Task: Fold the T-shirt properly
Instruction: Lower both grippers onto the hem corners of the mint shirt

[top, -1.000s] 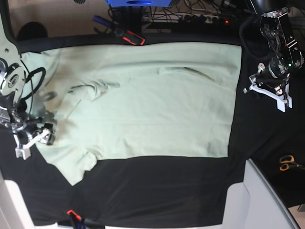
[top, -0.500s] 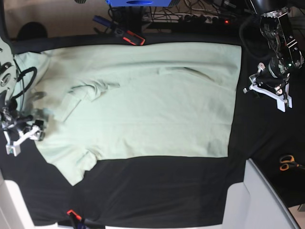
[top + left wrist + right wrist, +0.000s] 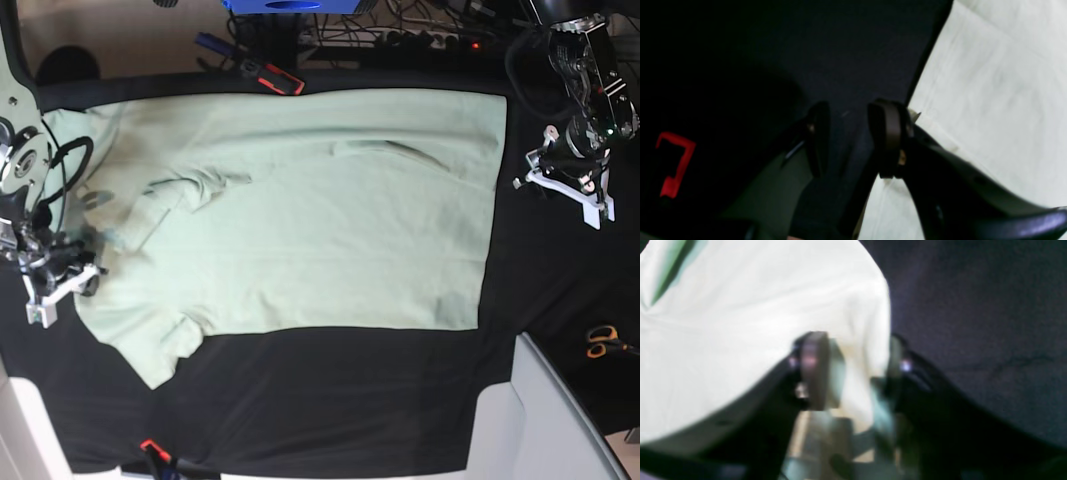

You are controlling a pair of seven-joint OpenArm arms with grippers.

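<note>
Scissors [image 3: 601, 341] and white panel [image 3: 555, 420] crowd right corner (front cloth [image 3: 330, 400] open).

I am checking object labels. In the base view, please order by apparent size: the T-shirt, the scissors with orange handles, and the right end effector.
1. T-shirt, by far the largest.
2. Right end effector, at the shirt's left edge.
3. Scissors, smallest; partly cut off near the picture's right edge, so their full size is unsure.
</note>
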